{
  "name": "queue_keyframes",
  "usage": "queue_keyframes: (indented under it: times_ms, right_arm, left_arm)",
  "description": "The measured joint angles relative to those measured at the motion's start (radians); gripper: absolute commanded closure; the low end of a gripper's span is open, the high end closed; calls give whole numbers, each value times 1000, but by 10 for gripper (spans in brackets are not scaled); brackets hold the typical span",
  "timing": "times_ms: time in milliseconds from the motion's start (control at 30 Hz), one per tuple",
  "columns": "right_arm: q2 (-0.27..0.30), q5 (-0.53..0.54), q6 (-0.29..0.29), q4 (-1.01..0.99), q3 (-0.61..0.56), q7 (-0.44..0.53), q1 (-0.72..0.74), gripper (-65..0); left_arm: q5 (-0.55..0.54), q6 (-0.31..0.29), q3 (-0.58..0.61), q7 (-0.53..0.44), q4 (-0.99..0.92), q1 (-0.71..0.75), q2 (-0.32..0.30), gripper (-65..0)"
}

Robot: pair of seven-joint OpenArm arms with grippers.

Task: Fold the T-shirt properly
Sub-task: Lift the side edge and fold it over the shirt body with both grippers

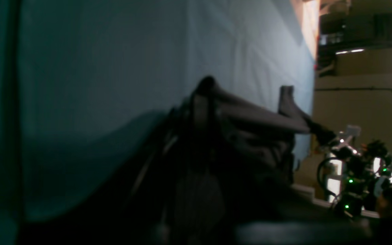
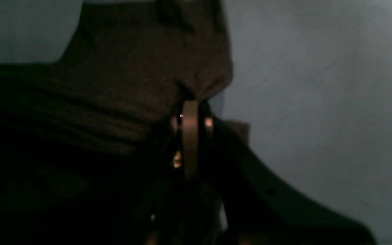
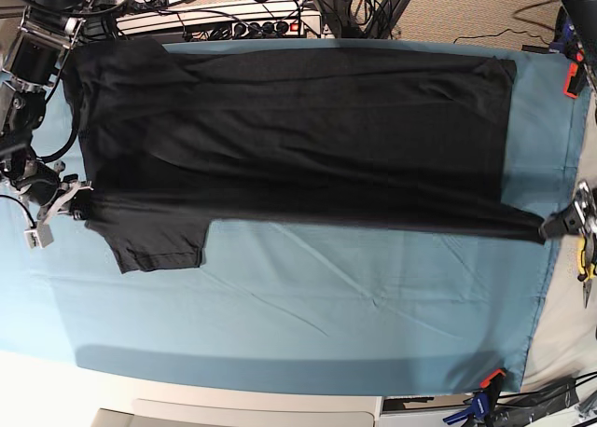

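Both claws were pinched shut on the T-shirt (image 3: 298, 138): the left gripper (image 3: 560, 226) held a drawn-out point of its near edge at one end of the table, by the side edge of the cloth (image 3: 308, 306), and the right gripper (image 3: 78, 199) gripped the shirt at the opposite end, just above the near sleeve (image 3: 159, 243). The right wrist view showed black fabric bunched over closed jaws; the left wrist view showed a taut ridge of fabric running off toward the other arm.

The cloth covered nearly the whole table. The shirt lay across its far half, spread lengthwise, its far edge along the cloth's far edge and its near edge pulled into a straight line between the two claws. The near sleeve hung past that line toward the middle of the cloth.

Judging from this, one lengthwise fold appeared made or under way, though I cannot tell if the layers were doubled. The near sleeve was yet to be tucked and the cross folds were yet to be made.
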Motion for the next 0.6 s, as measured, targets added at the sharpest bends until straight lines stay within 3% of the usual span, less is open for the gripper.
queue_keyframes:
  times_ms: [600]
  right_arm:
    - [1,126,-3,4,0,-44,-137,0]
  left_arm:
    - [-2,4,1,29,285,240,0,0]
